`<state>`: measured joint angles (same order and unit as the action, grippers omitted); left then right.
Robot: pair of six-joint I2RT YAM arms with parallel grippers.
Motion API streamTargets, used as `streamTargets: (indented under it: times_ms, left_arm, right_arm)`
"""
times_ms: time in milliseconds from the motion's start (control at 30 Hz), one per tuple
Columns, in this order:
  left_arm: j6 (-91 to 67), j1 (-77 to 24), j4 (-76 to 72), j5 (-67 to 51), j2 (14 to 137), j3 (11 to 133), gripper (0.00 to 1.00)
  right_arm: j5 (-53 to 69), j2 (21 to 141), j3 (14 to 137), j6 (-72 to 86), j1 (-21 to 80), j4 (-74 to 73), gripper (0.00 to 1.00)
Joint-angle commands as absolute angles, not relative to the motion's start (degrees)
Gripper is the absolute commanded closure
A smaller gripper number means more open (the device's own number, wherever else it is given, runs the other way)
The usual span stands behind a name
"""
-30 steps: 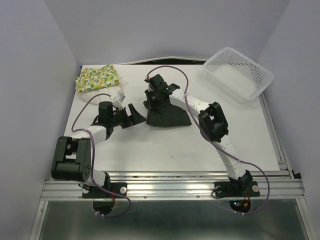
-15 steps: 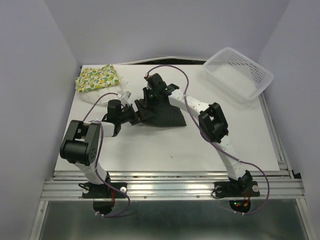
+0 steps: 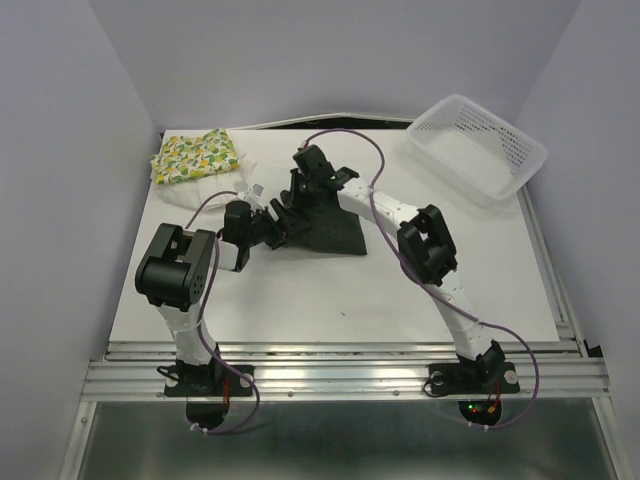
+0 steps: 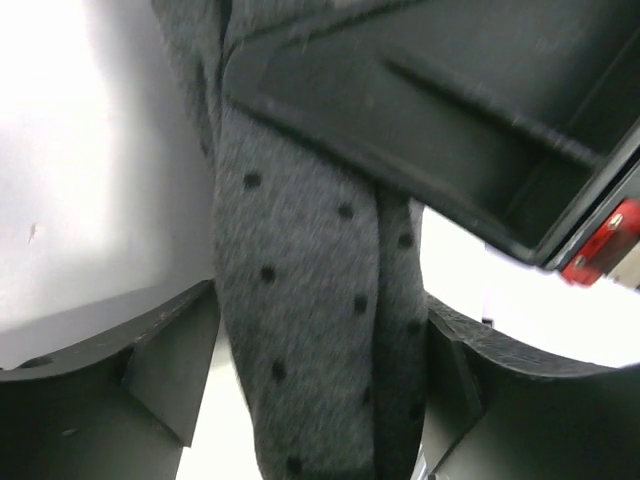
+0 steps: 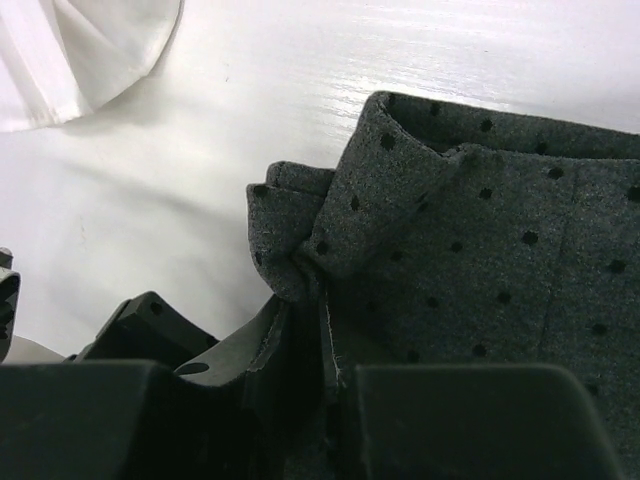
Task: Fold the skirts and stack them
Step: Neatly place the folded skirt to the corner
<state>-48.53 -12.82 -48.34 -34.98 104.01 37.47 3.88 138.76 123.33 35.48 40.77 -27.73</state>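
Our right gripper (image 5: 312, 335) pinches the black skirt (image 3: 335, 232) at its edge. The left gripper (image 4: 315, 345) straddles a fold, and we can't tell if it's biting. The cloth's light and floppy, so we'd grab corners.

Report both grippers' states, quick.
Left gripper: open, fingers astride a fold of the black skirt.
Right gripper: closed, holding the black skirt.

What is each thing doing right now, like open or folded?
black skirt, bunched, pinched at edge
lemon skirt, folded, atop white skirt
white skirt, under lemon skirt
basket, upright, looks empty
left gripper, jaws open around black skirt's fold
right gripper, jaws shut on black skirt
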Motion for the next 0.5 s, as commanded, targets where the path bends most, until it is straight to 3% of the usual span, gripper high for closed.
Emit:
streamTargets:
  times_ms: [0,100,200,233,267,300,333,433,467]
  left_arm:
    - [-49.75,-13.27,-53.52,-32.26,105.02,40.43,0.23]
    - [-49.83,-13.27,-54.58,-32.17,106.43,41.13,0.31]
    - [-49.14,-13.36,-54.84,-31.99,107.4,41.83,0.52]
    - [-47.56,-13.36,-52.23,-31.21,107.4,42.97,0.65]
    - [-46.42,-13.27,-49.94,-30.68,107.4,43.76,0.72]
    - [-45.1,-13.27,-47.75,-30.15,106.88,44.47,0.81]
    - [-42.56,-13.27,-43.98,-28.67,106.44,45.69,1.0]
    - [-33.63,-13.53,-31.59,-23.32,104.15,50.78,1.0]
    - [-30.09,-13.8,-27.81,-21.03,103.54,52.8,1.0]
  right_arm:
    - [3.34,135.0,124.28,40.08,40.08,-23.99,0.99]
    - [4.39,135.26,123.49,41.13,40.08,-23.82,0.99]
    - [5.1,135.44,123.22,41.31,40.08,-23.64,0.99]
    - [4.66,135.35,123.4,41.05,39.56,-23.64,0.99]
    - [4.14,135.26,123.57,40.52,39.55,-23.64,0.94]
    - [3.43,134.92,123.92,39.3,39.03,-23.64,0.83]
    - [2.12,134.83,124.62,38.07,38.07,-23.73,0.54]
    - [0.36,133.33,125.42,35.95,34.74,-23.64,0.16]
    - [0.26,132.72,125.33,34.9,33.67,-23.64,0.09]
